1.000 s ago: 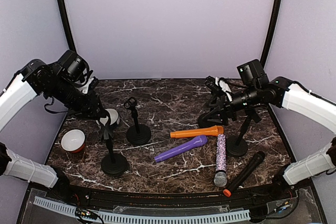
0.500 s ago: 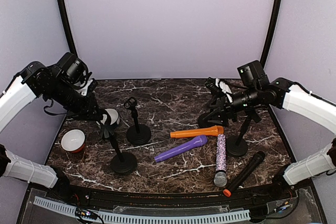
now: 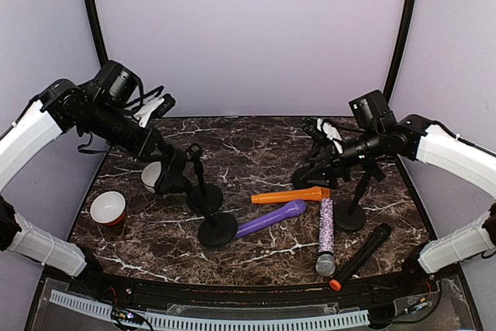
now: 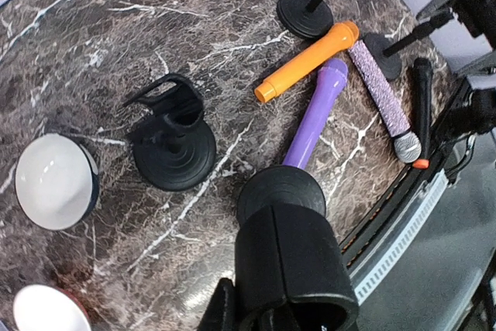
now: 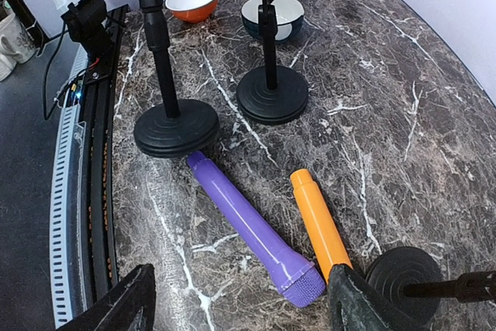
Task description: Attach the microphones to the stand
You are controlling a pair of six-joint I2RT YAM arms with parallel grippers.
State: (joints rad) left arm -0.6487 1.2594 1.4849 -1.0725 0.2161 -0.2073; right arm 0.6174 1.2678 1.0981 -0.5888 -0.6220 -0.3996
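My left gripper (image 3: 172, 167) (image 4: 279, 226) is shut on the upper part of a black stand, which leans with its round base (image 3: 217, 230) (image 4: 280, 194) (image 5: 177, 127) beside the tail of the purple microphone (image 3: 271, 218) (image 4: 314, 114) (image 5: 252, 230). The orange microphone (image 3: 291, 195) (image 5: 319, 222) lies just behind it. A glittery lilac microphone (image 3: 326, 234) and a black one with an orange end (image 3: 360, 255) lie further right. My right gripper (image 3: 316, 151) (image 5: 240, 312) hovers open above the purple and orange heads, holding nothing.
A second stand (image 3: 204, 195) (image 5: 271, 91) with an empty clip stands behind the held one. Two more stand bases (image 3: 350, 218) (image 3: 306, 180) sit under the right arm. A red-and-white bowl (image 3: 107, 208) and a dark-rimmed white bowl (image 3: 151, 176) rest at the left.
My left gripper has closed on the stand and dragged it right, its base going from the front left to the purple microphone's tail. The right arm has stayed still.
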